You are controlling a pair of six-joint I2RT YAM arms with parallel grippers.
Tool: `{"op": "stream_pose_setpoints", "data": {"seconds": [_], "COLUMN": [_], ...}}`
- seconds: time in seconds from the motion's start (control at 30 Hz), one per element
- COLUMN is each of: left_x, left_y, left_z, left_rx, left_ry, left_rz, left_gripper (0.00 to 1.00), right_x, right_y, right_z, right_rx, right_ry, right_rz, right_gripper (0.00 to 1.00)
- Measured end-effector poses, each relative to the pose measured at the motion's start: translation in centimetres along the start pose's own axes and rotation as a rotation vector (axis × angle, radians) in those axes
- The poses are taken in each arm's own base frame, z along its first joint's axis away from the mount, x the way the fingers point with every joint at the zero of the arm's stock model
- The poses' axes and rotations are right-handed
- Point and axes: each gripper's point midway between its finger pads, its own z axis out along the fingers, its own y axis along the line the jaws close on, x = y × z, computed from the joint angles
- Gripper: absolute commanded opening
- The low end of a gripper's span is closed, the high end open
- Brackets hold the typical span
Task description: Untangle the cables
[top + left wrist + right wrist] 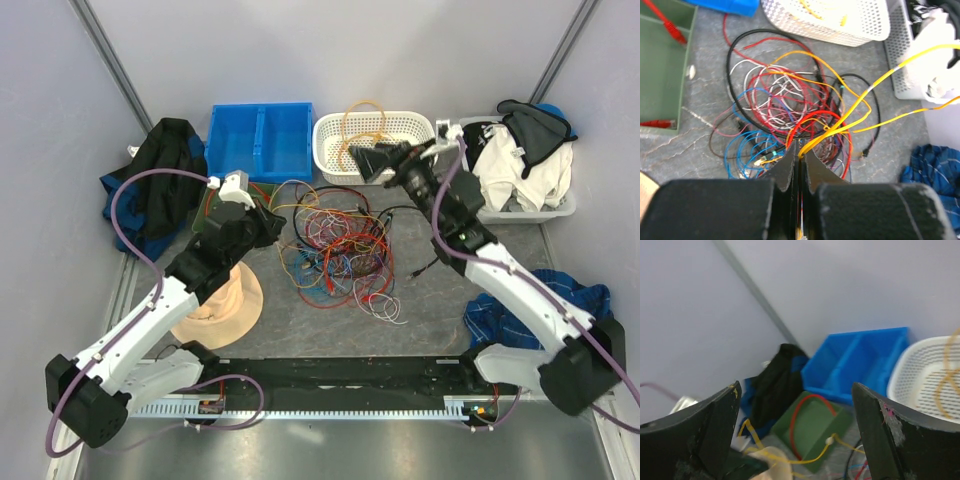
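Observation:
The cables [335, 250] lie in a loose tangle of red, blue, white, black and yellow wires in the middle of the table. My left gripper [272, 226] sits at the tangle's left edge. In the left wrist view it [800, 152] is shut on a yellow cable [875, 84] that curves slackly to the upper right, above the tangle [785, 105]. My right gripper [358, 160] is wide open and empty, held high by the white basket [400, 122]; its wrist view shows it [795, 386] holding nothing. An orange-yellow coil [365, 125] lies in that basket.
A blue bin [260, 140] and a green tray [660, 75] holding a red cable [800, 415] stand at the back left. A white bin of clothes [520, 165] is at the back right. Dark cloth [160, 180], a tan hat [225, 300] and blue cloth [530, 310] lie around.

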Motion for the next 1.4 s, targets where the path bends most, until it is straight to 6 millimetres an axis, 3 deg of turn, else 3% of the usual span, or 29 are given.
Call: {"op": "stream_pose_setpoints", "data": {"seconds": [0.1,0.3,0.47,0.57,0.6,0.8,0.87,0.9,1.03,1.17,1.3,1.37,1.4], "left_x": [-0.2,0.9,1.4,1.5,1.6,1.9,1.9,2.0,2.1,1.8,1.4,1.4,1.3], "left_y": [-0.9,-2.1,-3.2,-3.6,-3.8,-4.0,-4.0,-4.0,-3.3,-2.8,-2.1,-1.5,-1.3], "left_z": [-0.3,-0.7,-0.9,-1.1,-1.1,-1.3,-1.3,-1.3,-1.2,-1.1,-1.0,-0.9,-0.9], "left_rx": [0.043,0.122,0.179,0.201,0.209,0.226,0.227,0.226,0.185,0.145,0.102,0.075,0.062], "left_ry": [0.009,0.067,0.106,0.119,0.125,0.139,0.142,0.143,0.153,0.144,0.125,0.119,0.114], "left_rz": [0.02,0.049,0.053,0.053,0.053,0.054,0.054,0.054,0.056,0.057,0.058,0.057,0.057], "left_gripper": [0.02,0.02,0.02,0.02,0.02,0.02,0.08,0.23,0.29,0.37,0.68,0.76,0.99], "right_x": [2.0,9.4,11.3,11.8,12.1,13.7,13.5,13.3,10.4,3.3,-5.5,-9.6,-11.3], "right_y": [3.1,5.8,6.6,6.5,6.4,5.3,5.0,5.0,5.4,8.0,11.3,12.6,13.1], "right_z": [-3.2,-5.9,-6.8,-6.9,-6.7,-6.1,-5.9,-5.9,-5.4,-5.2,-5.8,-6.4,-6.7], "right_rx": [-0.142,-0.23,-0.254,-0.252,-0.252,-0.213,-0.195,-0.189,-0.144,-0.135,-0.138,-0.131,-0.127], "right_ry": [0.045,0.275,0.355,0.379,0.387,0.419,0.41,0.403,0.339,0.202,0.031,-0.048,-0.079], "right_rz": [0.05,0.015,-0.072,-0.113,-0.126,-0.156,-0.156,-0.16,-0.16,-0.164,-0.173,-0.18,-0.182], "right_gripper": [0.98,0.96,0.88,0.73,0.57,0.0,0.0,0.0,0.0,0.0,0.0,0.0,0.0]}}
